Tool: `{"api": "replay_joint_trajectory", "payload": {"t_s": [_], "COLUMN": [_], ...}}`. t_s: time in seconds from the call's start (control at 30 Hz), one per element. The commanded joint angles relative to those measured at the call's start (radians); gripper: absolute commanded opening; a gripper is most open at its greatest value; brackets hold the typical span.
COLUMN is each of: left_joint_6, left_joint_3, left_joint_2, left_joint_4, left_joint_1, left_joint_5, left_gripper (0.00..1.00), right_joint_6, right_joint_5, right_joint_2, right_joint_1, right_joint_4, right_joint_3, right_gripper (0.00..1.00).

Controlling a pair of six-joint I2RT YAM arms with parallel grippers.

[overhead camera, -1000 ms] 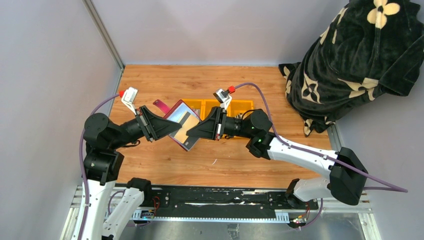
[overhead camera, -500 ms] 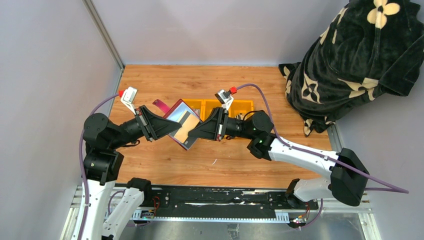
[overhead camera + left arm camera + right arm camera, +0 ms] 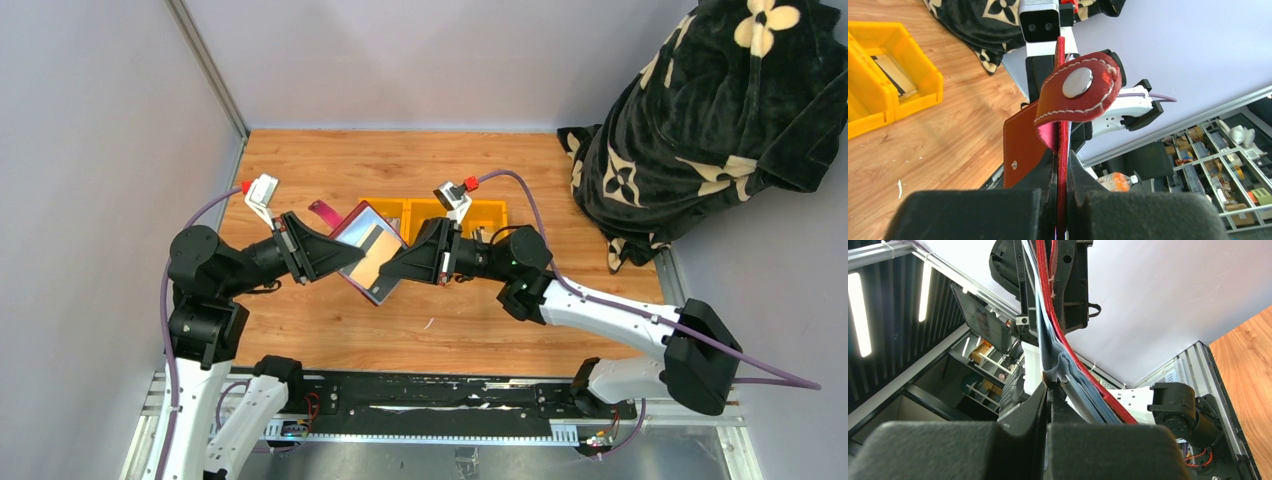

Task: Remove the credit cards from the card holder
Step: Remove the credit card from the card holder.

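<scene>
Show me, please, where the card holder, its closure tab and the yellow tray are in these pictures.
card holder [image 3: 360,238], top external view, on its silvery inner sleeve.
closure tab [image 3: 1077,83], left wrist view, on its metal snap.
yellow tray [image 3: 918,97], left wrist view, on its outer wall.
</scene>
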Motion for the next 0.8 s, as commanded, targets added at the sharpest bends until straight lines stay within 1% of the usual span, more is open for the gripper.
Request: {"api": "replay_joint_trajectory", "payload": {"t_s": [0.0,0.13,0.23,0.37,0.4,0.5,0.53,0.6,0.63,0.77], "left_joint_6": [-0.009,-0.005,0.000,0.004,0.003,0.005,0.005,0.009,0.012,0.019], "left_joint_3": [0.032,0.034,0.042,0.050,0.048,0.048,0.050,0.052,0.051,0.043], "left_joint_2": [0.001,0.001,0.003,0.004,0.005,0.005,0.005,0.005,0.004,0.001], "left_joint_4": [0.032,0.024,0.017,0.013,0.012,0.009,0.010,0.006,0.002,-0.005], "left_joint_1": [0.007,0.007,0.008,0.009,0.009,0.009,0.009,0.009,0.009,0.009], "left_joint_5": [0.013,0.008,0.004,0.003,0.002,-0.001,-0.001,-0.003,-0.004,-0.011], "left_gripper": [0.00,0.04,0.08,0.08,0.08,0.08,0.08,0.07,0.07,0.06], "right_joint_6": [-0.056,-0.089,-0.106,-0.112,-0.111,-0.100,-0.096,-0.091,-0.088,-0.090], "right_joint_5": [0.005,0.021,0.022,0.029,0.020,0.007,0.006,0.004,0.006,0.000], "right_joint_2": [-0.066,-0.094,-0.106,-0.109,-0.103,-0.081,-0.074,-0.065,-0.062,-0.048], "right_joint_1": [-0.001,-0.001,-0.001,-0.001,-0.001,0.002,0.003,0.004,0.005,0.008], "right_joint_4": [-0.043,-0.113,-0.147,-0.176,-0.175,-0.185,-0.174,-0.136,-0.120,-0.112], "right_joint_3": [-0.026,-0.032,-0.031,-0.028,-0.021,0.004,0.008,0.010,0.013,0.042], "right_gripper": [0.00,0.00,0.00,0.00,0.03,0.38,0.44,0.51,0.52,0.54]}}
